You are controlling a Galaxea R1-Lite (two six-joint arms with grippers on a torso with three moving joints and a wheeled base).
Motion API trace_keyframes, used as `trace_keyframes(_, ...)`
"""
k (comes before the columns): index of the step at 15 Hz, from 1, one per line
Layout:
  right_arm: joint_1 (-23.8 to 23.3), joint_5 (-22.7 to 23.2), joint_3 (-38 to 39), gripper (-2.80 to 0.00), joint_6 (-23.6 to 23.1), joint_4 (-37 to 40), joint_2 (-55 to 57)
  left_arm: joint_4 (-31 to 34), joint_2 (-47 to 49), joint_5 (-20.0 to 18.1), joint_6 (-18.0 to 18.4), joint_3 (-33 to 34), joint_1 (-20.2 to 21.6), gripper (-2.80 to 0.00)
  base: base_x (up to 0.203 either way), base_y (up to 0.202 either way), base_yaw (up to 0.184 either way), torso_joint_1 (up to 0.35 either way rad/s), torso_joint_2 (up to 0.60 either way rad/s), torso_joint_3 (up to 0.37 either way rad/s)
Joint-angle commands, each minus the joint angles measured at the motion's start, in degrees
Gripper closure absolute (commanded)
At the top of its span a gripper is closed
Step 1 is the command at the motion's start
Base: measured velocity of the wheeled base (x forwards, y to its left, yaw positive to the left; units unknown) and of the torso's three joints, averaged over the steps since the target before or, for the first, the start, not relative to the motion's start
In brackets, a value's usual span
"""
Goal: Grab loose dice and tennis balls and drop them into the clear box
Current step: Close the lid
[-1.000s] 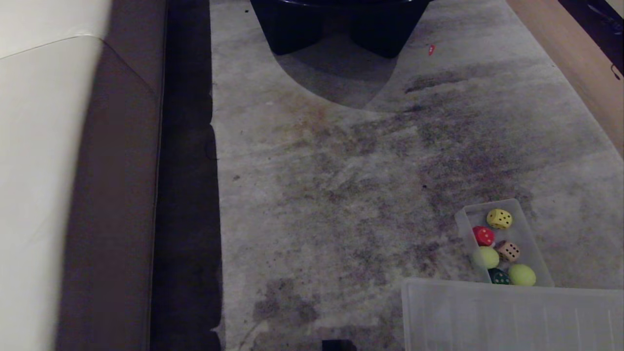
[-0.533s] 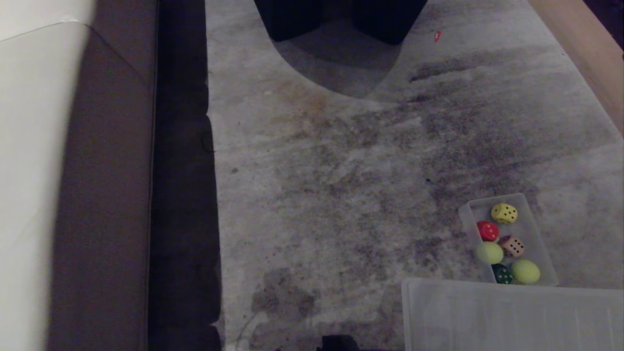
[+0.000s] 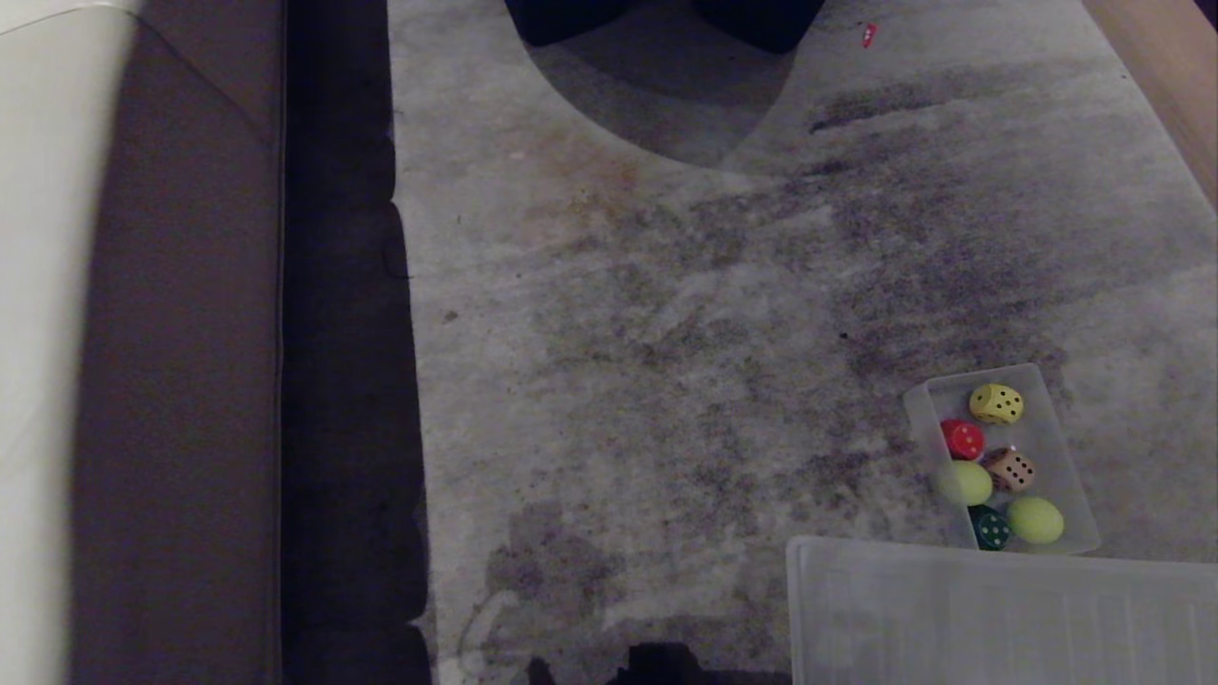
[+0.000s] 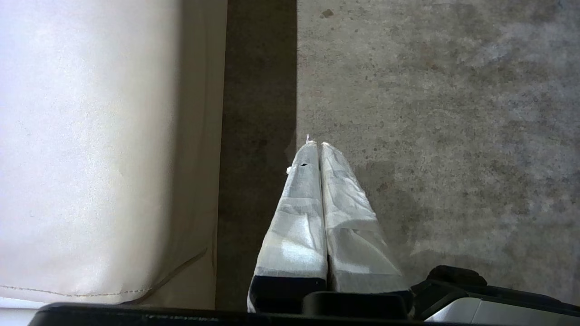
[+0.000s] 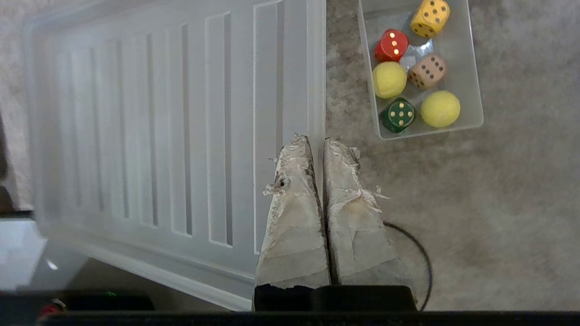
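I see the clear box on the carpet, holding 4 dice and 2 tennis balls. A ribbed lid lies just beside it. My right gripper hangs above the lid's edge, fingers pressed together, empty. My left gripper, also closed and empty, hangs near the sofa.

Stained grey carpet, clear box and ribbed lid on it, perhaps a red scrap

Both hands wear pale tape (right frayed) on black bases.
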Motion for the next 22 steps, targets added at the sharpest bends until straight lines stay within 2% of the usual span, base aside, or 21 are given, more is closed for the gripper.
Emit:
trace_keyframes(1, 0.02, 0.05, 0.05, 0.0, 0.3, 0.03, 0.09, -0.02, 0.04, 0.01, -0.07, 0.0, 0.0, 0.0, 0.0, 0.0, 0.0, 0.0, 0.0, 0.0)
trace_keyframes(9, -0.03, 0.01, -0.33, 0.0, -0.62, 0.1, 0.14, -0.02, -0.02, 0.01, -0.07, 0.0, 0.0, 0.0, 0.0, 0.0, 0.0, 0.0, 0.0, 0.0)
trace_keyframes(12, -0.4, -0.92, -4.81, 0.0, 1.15, 0.02, 7.19, -0.02, 0.02, 0.01, -0.07, 0.0, 0.0, 0.0, 0.0, 0.0, 0.0, 0.0, 0.0, 0.0)
trace_keyframes(15, -0.64, -3.82, -10.31, 0.0, 9.71, -2.02, 22.39, -0.02, 0.06, 0.01, -0.07, 0.0, 0.0, 0.0, 0.0, 0.0, 0.0, 0.0, 0.0, 0.0)
trace_keyframes(19, -2.31, -6.62, -13.91, 0.0, 22.17, -17.88, 44.27, -0.02, -0.02, 0.01, -0.07, 0.0, 0.0, 0.0, 0.0, 0.0, 0.0, 0.0, 0.0, 0.0)
trace_keyframes(22, -7.16, -7.71, -18.89, 0.0, 31.82, -25.82, 57.63, -0.02, -0.02, 0.01, -0.07, 0.0, 0.0, 0.0, 0.0, 0.0, 0.0, 0.0, 0.0, 0.0)
